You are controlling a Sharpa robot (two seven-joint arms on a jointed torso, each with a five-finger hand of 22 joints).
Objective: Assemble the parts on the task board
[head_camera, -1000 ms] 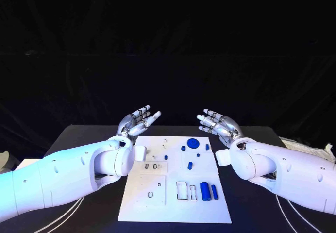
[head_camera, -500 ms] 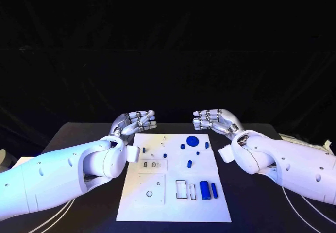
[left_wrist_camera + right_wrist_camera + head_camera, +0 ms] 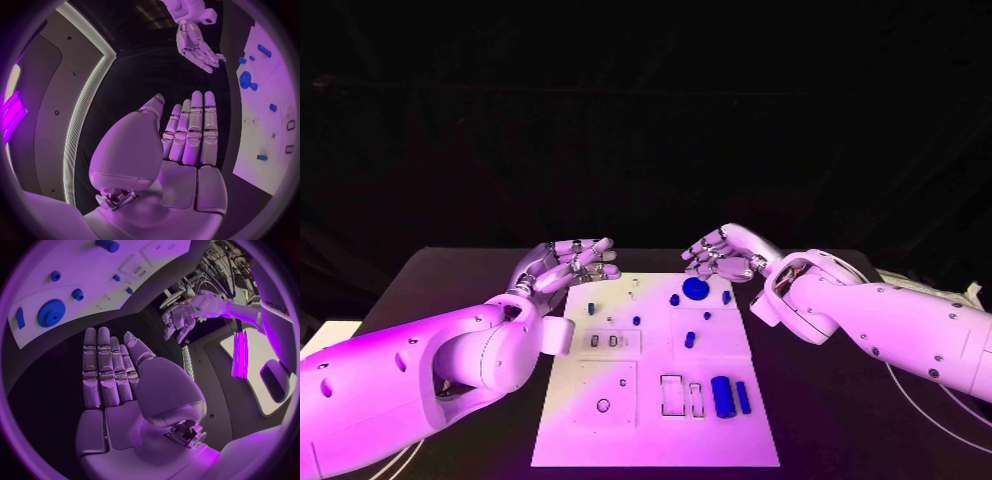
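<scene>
The white task board [image 3: 661, 425] lies mid-table. On it are a blue gear [image 3: 695, 289], a thick blue cylinder [image 3: 723, 396] with a thinner blue peg [image 3: 743, 397] beside it, and several small blue parts such as one at mid-board [image 3: 689, 340]. My left hand [image 3: 571, 262] hovers just off the board's far left corner and holds nothing. My right hand [image 3: 723, 255] hovers over the far edge near the gear, also holding nothing. In the wrist views the left hand [image 3: 181, 140] and right hand [image 3: 112, 375] show flat palms with straight fingers. The gear [image 3: 51, 313] lies beyond the right fingertips.
The black table [image 3: 444, 280] extends to both sides of the board. A pale object [image 3: 927, 290] sits at the table's right edge. White cables [image 3: 906, 410] trail beside the right arm. Empty cut-outs [image 3: 674, 393] lie on the board's near half.
My right hand has tipped forward and come down from palm-up toward the board's far edge, both hands' fingers now pointing toward each other. The parts lie as before.
</scene>
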